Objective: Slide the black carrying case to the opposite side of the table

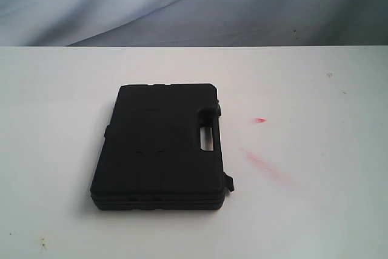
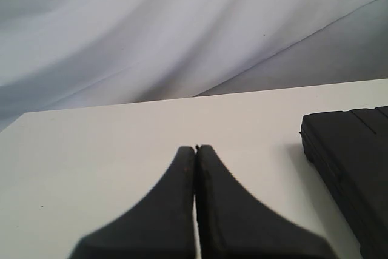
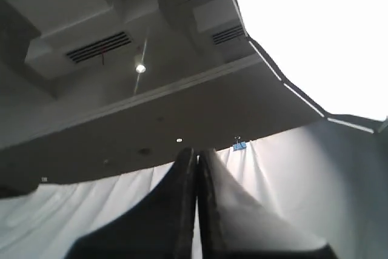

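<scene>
Case (image 1: 159, 147): a flat, black, hard-shelled box of matte moulded plastic, rectangular with rounded corners. A seam runs round its near edge where the two halves meet, and shallow ribs and panel lines cross its lid. It lies flat on the counter (image 1: 315, 210), a little left of the middle in the exterior view. Its long axis seems to run from the near edge toward the far edge, with the far end leaning slightly right. The handle slot (image 1: 206, 137), an oblong cut-out, sits along the side that faces right, nearer the far corner. A small latch (image 1: 229, 184) sticks out at the near right corner.

The counter is smooth and plain white, with red smears (image 1: 260, 163) to the right of the case and a few dark specks (image 1: 42, 244) near the front. Behind it hangs a pale, softly creased cloth (image 1: 182, 4).

The left gripper (image 2: 196, 148) has its two black, tapering fingers pressed together with only a hairline between them, and it grips nothing. It points along the counter toward the cloth. The case's corner lies off to one side of it, apart from the fingers. The tips do not touch the surface.

The right gripper (image 3: 196, 151) is likewise closed tight and empty. It is aimed upward at a grey ceiling (image 3: 121, 4) with slatted vents (image 3: 100, 47) and a small round lamp (image 3: 140, 68).
</scene>
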You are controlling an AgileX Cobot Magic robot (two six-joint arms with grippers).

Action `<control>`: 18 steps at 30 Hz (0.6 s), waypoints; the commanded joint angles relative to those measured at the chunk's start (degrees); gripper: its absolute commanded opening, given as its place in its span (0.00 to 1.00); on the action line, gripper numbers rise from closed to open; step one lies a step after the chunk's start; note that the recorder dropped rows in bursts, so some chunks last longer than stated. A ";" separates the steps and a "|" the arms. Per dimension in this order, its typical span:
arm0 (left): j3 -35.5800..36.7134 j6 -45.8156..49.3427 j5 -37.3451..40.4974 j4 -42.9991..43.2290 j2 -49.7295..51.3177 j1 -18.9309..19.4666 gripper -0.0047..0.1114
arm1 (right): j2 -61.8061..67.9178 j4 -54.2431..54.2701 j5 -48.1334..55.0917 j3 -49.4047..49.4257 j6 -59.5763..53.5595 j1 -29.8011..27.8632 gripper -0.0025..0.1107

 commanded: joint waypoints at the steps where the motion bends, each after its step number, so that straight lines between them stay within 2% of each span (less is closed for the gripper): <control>1: 0.25 0.17 -0.41 -0.81 -0.23 -0.02 0.04 | 0.22 -13.37 20.90 -11.97 -3.17 -0.36 0.02; 4: 0.25 0.17 -0.41 -0.81 -0.23 -0.02 0.04 | 4.23 -16.56 32.09 -19.33 -3.17 -0.36 0.02; 10: 0.25 0.17 -0.41 -0.81 -0.23 -0.02 0.04 | 14.35 -16.56 47.17 -27.61 -3.65 -0.36 0.02; 18: 0.25 0.17 -0.41 -0.81 -0.23 -0.02 0.04 | 28.52 -15.92 56.67 -30.52 -4.52 -0.36 0.02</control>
